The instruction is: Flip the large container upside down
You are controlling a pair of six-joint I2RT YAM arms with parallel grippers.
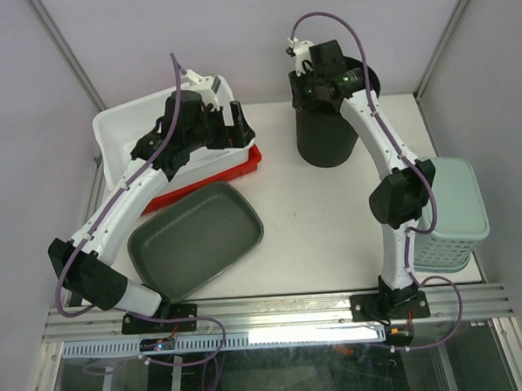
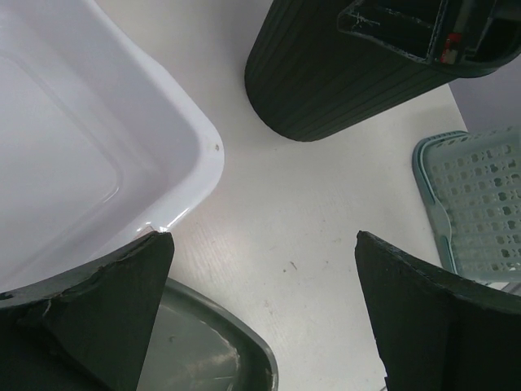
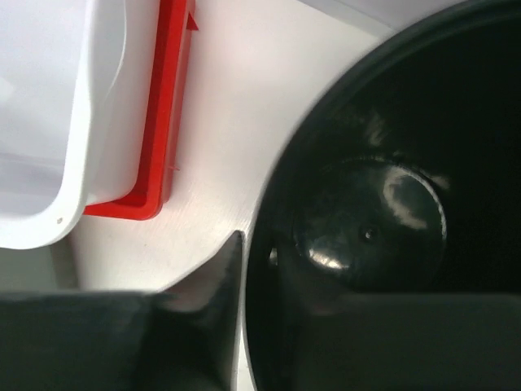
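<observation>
The large white container (image 1: 127, 137) stands open side up at the back left, resting on a red tray (image 1: 252, 161). It also shows in the left wrist view (image 2: 81, 147) and the right wrist view (image 3: 49, 106). My left gripper (image 1: 238, 120) hovers over the tub's right end, open and empty (image 2: 264, 236), its left finger above the tub's rounded corner. My right gripper (image 1: 316, 101) straddles the rim of the tall black bucket (image 1: 324, 144), one finger outside against the wall and one inside (image 3: 260, 248).
A grey-green oval tray (image 1: 193, 238) lies front left, just under the left fingers (image 2: 203, 350). A pale teal basket (image 1: 454, 212) stands at the right edge (image 2: 480, 204). The black bucket (image 2: 326, 81) is right of the tub. Bare table lies between them.
</observation>
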